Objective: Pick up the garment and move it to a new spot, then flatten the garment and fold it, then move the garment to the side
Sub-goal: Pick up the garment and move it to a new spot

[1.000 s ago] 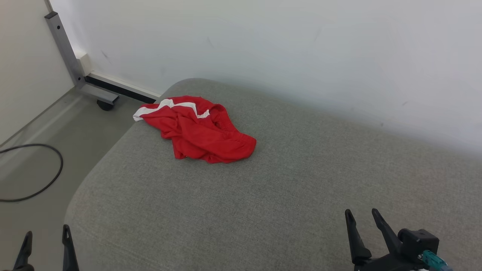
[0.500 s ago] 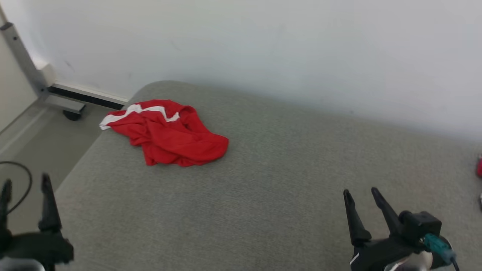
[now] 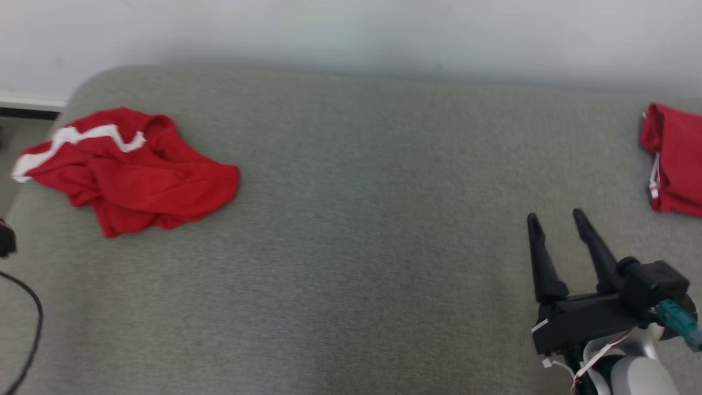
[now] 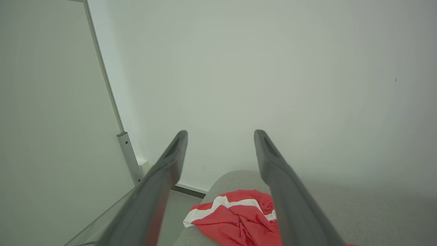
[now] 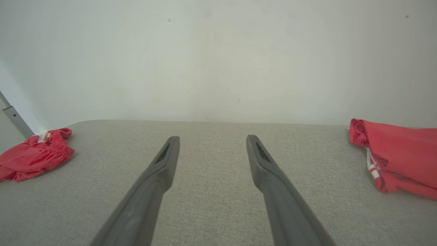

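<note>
The garment (image 3: 126,170), red with a white band, is seen lying crumpled on the grey cushion (image 3: 351,230), at its far left corner. The white band is turned toward the left edge of the cushion and its end reaches that edge. The cloth is bunched in several folds and is not spread flat. It is touched by no gripper.

The left gripper (image 4: 221,132) is shown in the left wrist view with its two fingers held wide apart, and nothing is held between them. The garment (image 4: 239,218) is seen low in that view, ahead of the fingers and apart from them.

The right gripper (image 3: 555,215) is placed over the near right part of the cushion, with its fingers pointed toward the far edge. Its fingers are also spread wide and nothing is gripped. It is well apart from the garment.

A second garment (image 3: 674,159), also red, with a white and red cord, is laid at the right edge of the cushion. It is near the right gripper but is not touched by it.

A pale wall (image 3: 351,27) is seen directly behind the far edge. A metal post (image 4: 128,153) is seen beside the wall, beyond the far left corner.
</note>
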